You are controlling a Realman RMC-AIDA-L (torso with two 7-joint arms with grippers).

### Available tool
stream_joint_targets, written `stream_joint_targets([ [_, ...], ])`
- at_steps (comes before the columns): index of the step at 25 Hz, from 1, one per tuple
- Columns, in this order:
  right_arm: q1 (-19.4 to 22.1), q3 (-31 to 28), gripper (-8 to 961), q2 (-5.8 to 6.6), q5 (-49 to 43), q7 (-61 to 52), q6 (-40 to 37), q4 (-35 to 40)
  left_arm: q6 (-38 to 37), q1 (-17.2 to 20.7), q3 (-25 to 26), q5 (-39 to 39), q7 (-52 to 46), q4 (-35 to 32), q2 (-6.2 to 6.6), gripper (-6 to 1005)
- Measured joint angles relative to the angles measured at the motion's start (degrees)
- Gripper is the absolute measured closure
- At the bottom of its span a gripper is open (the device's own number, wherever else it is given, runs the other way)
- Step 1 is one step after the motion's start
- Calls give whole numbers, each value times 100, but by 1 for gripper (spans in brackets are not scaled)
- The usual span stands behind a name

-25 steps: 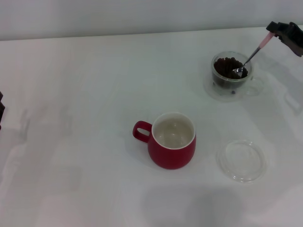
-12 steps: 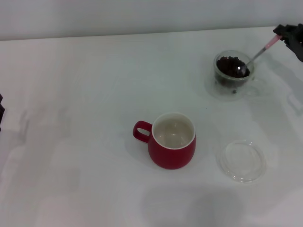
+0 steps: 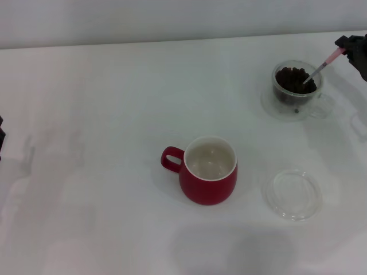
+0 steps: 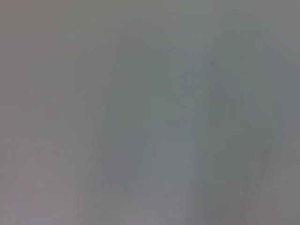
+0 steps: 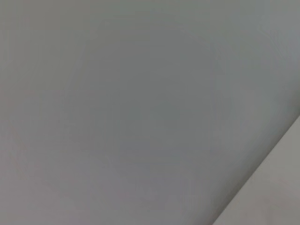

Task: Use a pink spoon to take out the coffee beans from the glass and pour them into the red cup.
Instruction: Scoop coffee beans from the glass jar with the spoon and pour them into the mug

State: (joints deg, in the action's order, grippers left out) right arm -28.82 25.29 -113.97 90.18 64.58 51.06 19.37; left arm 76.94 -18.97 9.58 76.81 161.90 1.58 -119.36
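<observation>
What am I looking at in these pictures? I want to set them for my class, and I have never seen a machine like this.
It is a two-armed robot working at a white table. The wide picture comes from a camera on its head, looking down. The two grey pictures come from cameras on its wrists and show nothing recognisable.

At the far right, the right gripper holds the pink spoon by its handle, with the bowl dipped into the coffee beans in the glass. Nearer the middle stands the red cup, with no beans in it yet. A shallow clear dish lies beside it. The left arm only peeks in at the left edge.
</observation>
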Motion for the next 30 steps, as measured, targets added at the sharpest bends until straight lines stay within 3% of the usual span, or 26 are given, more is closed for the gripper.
stream_joint_targets([
  [30,67,-7,802,65,390,-293,328,36,41,-13,0,0,0,9,-9,513],
])
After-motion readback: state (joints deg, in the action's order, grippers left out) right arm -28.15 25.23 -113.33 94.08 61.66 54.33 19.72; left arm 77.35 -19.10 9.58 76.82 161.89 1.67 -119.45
